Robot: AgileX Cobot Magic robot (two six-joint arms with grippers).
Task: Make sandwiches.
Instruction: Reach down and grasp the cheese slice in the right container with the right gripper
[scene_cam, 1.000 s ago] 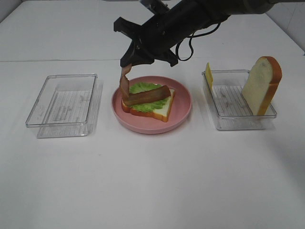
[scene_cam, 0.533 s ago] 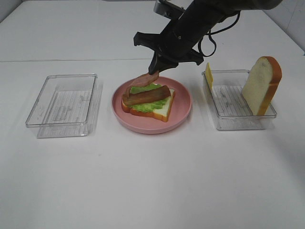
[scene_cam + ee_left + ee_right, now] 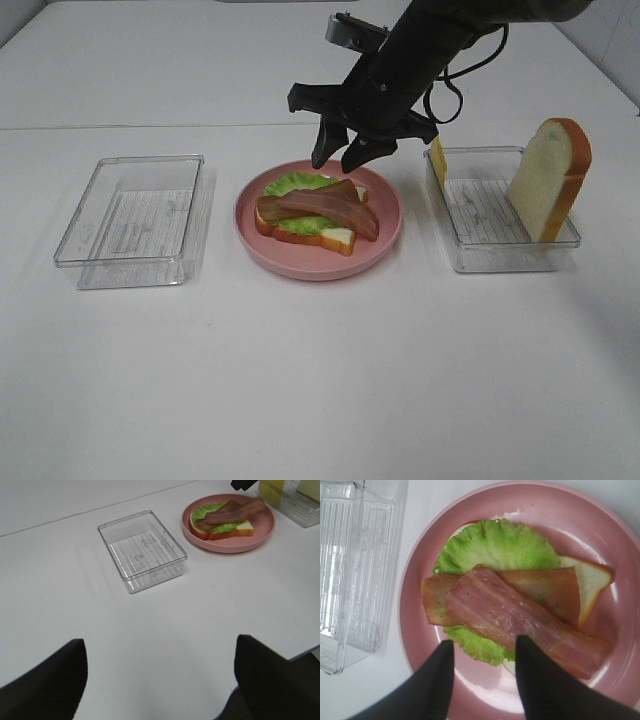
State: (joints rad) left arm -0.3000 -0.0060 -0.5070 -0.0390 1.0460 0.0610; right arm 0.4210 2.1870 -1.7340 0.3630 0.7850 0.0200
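Exterior high showed two trays: a left tray (image 3: 130,160), and a right tray (image 3: 500,255) holding one bread slice (image 3: 548,180) and one cheese slice (image 3: 438,160). One plate (image 3: 388,205) carried one sandwich (image 3: 315,210). The right hand (image 3: 334,163) and left hand (image 3: 160,640) stood parted, gripping nothing.

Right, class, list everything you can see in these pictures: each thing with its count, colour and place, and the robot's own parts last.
table: one, white, under everything
plate: one, pink, round, middle of the table
bottom bread slice: one, white with orange-brown crust, flat on the plate
lettuce: one leaf, green, on that slice
bacon strips: two, brown, crossed over the lettuce
left tray: one, clear, left of the plate
right tray: one, clear, right of the plate
standing bread slice: one, white with orange-brown crust, leaning in the right tray
cheese slice: one, yellow, on edge at the right tray's far left corner
right gripper: one, black, open, above the plate's far side
left gripper: one, black, open, over the table, away from the plate
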